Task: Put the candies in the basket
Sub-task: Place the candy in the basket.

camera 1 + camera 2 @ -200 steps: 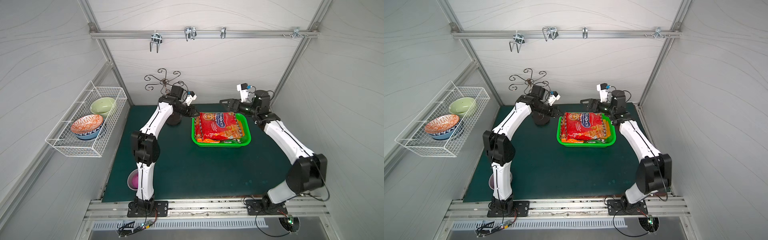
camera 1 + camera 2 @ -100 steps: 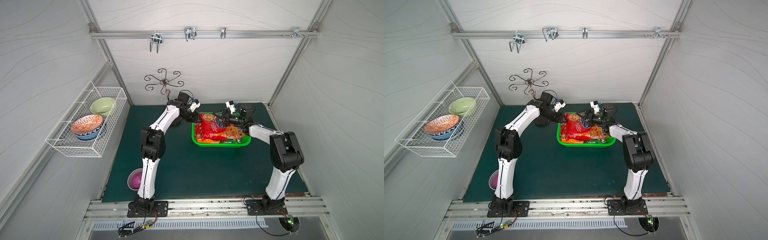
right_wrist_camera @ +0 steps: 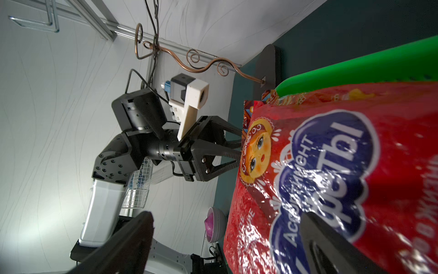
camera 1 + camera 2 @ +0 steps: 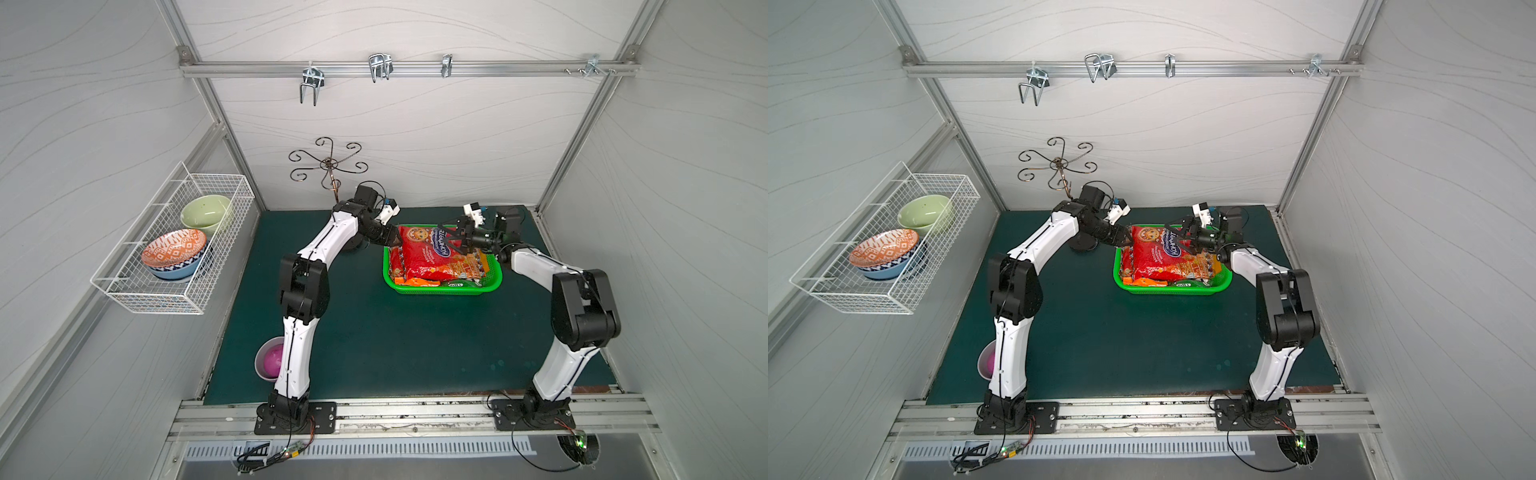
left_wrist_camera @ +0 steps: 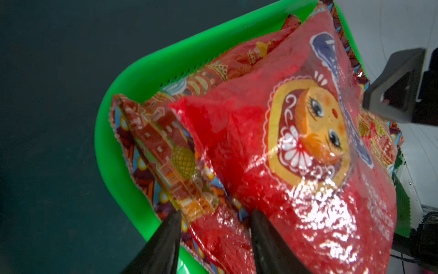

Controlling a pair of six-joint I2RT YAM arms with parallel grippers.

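Candies (image 4: 436,259) fill the green basket (image 4: 496,274) toward 1 o'clock on the tabletop (image 4: 374,340). Left tool (image 4: 394,241), half-spread, straddles their 10 o'clock corner, grip unclear. Right tool (image 4: 454,240) gapes wide over the top red bag (image 4: 428,249).

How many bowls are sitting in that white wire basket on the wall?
2: a pale green bowl at the far end, an orange-patterned bowl nearer the front. Another may be nested under it.
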